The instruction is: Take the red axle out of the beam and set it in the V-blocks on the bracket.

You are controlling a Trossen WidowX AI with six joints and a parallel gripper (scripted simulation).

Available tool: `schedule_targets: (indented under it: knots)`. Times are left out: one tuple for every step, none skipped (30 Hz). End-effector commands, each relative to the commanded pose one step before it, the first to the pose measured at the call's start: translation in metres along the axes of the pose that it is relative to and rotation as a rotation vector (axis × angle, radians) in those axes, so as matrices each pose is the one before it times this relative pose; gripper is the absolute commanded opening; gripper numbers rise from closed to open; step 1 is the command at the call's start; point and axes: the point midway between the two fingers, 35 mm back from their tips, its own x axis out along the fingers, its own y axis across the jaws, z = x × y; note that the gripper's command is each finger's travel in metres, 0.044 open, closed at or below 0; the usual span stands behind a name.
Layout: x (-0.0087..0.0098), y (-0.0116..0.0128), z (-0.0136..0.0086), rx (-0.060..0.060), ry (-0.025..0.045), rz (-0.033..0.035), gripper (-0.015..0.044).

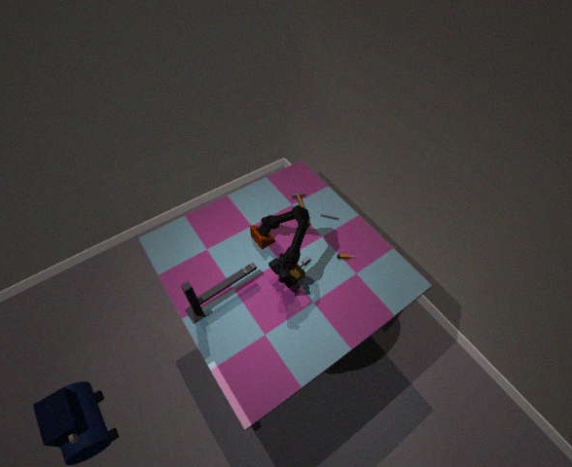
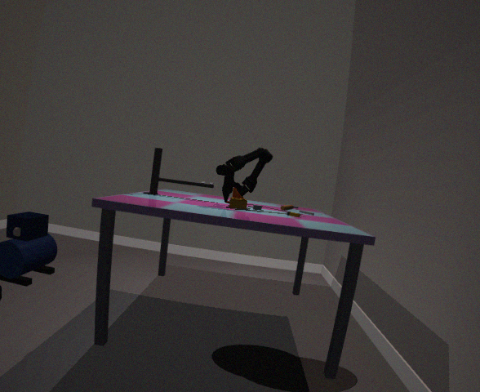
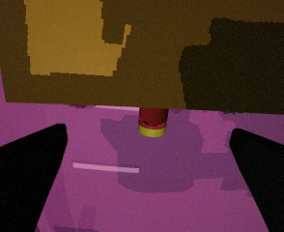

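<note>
Lining up the gripper (image 1: pixel 295 290) (image 2: pixel 226 201) (image 3: pixel 153 134), with fingers spread wide and empty, on the yellow-tipped stub of the red axle (image 3: pixel 153 117) jutting from the ochre beam (image 1: pixel 297 272) (image 2: pixel 237 203) (image 3: pixel 147 87), probably needing careful centring before closing squarely, then drawing straight along the bore without dragging or tipping the beam.

The red axle (image 3: pixel 153 117) is mostly hidden by the beam (image 3: pixel 94 89), itself apparently cropped above.
</note>
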Motion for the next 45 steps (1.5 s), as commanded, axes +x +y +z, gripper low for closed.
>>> schedule_targets:
  knots:
    - [0.00507,0.00083,-0.00009,0.0091,-0.00439,-0.00145,0.0440]
    - [-0.00009,0.00000,0.00000,0.0000,0.00000,0.00000,0.0440]
    - [-0.00015,0.00000,0.00000,0.0000,0.00001,0.00000,0.0440]
    - [-0.00156,-0.00023,0.00047,-0.0087,0.00301,0.00383,0.0414]
    - [0.00000,0.00000,0.00000,0.0000,0.00000,0.00000,0.0387]
    - [0.00000,0.00000,0.00000,0.0000,0.00000,0.00000,0.0361]
    - [0.00000,0.00000,0.00000,0.0000,0.00000,0.00000,0.0335]
    - [0.00000,0.00000,0.00000,0.0000,0.00000,0.00000,0.0309]
    - [0.00000,0.00000,0.00000,0.0000,0.00000,0.00000,0.0282]
    - [0.00000,0.00000,0.00000,0.0000,0.00000,0.00000,0.0256]
    - [0.00000,0.00000,0.00000,0.0000,0.00000,0.00000,0.0230]
    - [0.00000,0.00000,0.00000,0.0000,0.00000,0.00000,0.0204]
    - [0.00000,0.00000,0.00000,0.0000,0.00000,0.00000,0.0177]
    - [0.00000,0.00000,0.00000,0.0000,0.00000,0.00000,0.0151]
    - [0.00000,0.00000,0.00000,0.0000,0.00000,0.00000,0.0125]
    - [0.00000,0.00000,0.00000,0.0000,0.00000,0.00000,0.0099]
    - [0.00000,0.00000,0.00000,0.0000,0.00000,0.00000,0.0072]
    - [0.00000,0.00000,0.00000,0.0000,0.00000,0.00000,0.0046]
    - [0.00000,0.00000,0.00000,0.0000,0.00000,0.00000,0.0020]
    - [0.00000,0.00000,0.00000,0.0000,0.00000,0.00000,0.0013]
    - [0.00000,0.00000,0.00000,0.0000,0.00000,0.00000,0.0007]
    - [0.00000,0.00000,0.00000,0.0000,0.00000,0.00000,0.0000]
    - [0.00000,0.00000,0.00000,0.0000,0.00000,0.00000,0.0000]
    - [0.00000,0.00000,0.00000,0.0000,0.00000,0.00000,0.0000]
    - [0.00000,0.00000,0.00000,0.0000,0.00000,0.00000,0.0000]
    - [0.00000,0.00000,0.00000,0.0000,0.00000,0.00000,0.0000]
    - [0.00000,0.00000,0.00000,0.0000,0.00000,0.00000,0.0000]
    - [-0.00002,-0.00004,-0.00026,0.0000,0.00004,-0.00002,0.0000]
    - [-0.00003,-0.00008,-0.00052,0.0001,0.00007,-0.00004,0.0000]
    - [-0.00005,-0.00012,-0.00079,0.0001,0.00011,-0.00006,0.0000]
    - [-0.00007,-0.00015,-0.00103,0.0001,0.00014,-0.00007,0.0000]
    - [-0.00008,-0.00018,-0.00127,0.0001,0.00017,-0.00009,0.0000]
    - [-0.00009,-0.00020,-0.00149,0.0002,0.00020,-0.00010,0.0000]
    - [-0.00010,-0.00020,-0.00159,0.0002,0.00020,-0.00011,0.0000]
    - [-0.00009,-0.00020,-0.00161,0.0002,0.00020,-0.00011,0.0000]
    - [-0.00009,-0.00019,-0.00161,0.0002,0.00020,-0.00011,0.0000]
    - [-0.00009,-0.00017,-0.00161,0.0002,0.00019,-0.00011,0.0000]
    - [-0.00008,-0.00017,-0.00162,0.0002,0.00018,-0.00011,0.0000]
    - [-0.00008,-0.00015,-0.00162,0.0002,0.00018,-0.00010,0.0000]
    - [-0.00008,-0.00014,-0.00162,0.0002,0.00017,-0.00010,0.0000]
    - [-0.00008,-0.00013,-0.00162,0.0002,0.00017,-0.00010,0.0000]
    - [-0.00008,-0.00012,-0.00163,0.0002,0.00016,-0.00010,0.0000]
    - [-0.00008,-0.00011,-0.00163,0.0002,0.00016,-0.00010,0.0000]
    - [-0.00007,-0.00010,-0.00163,0.0002,0.00015,-0.00010,0.0000]
    - [-0.00007,-0.00009,-0.00163,0.0001,0.00014,-0.00010,0.0000]
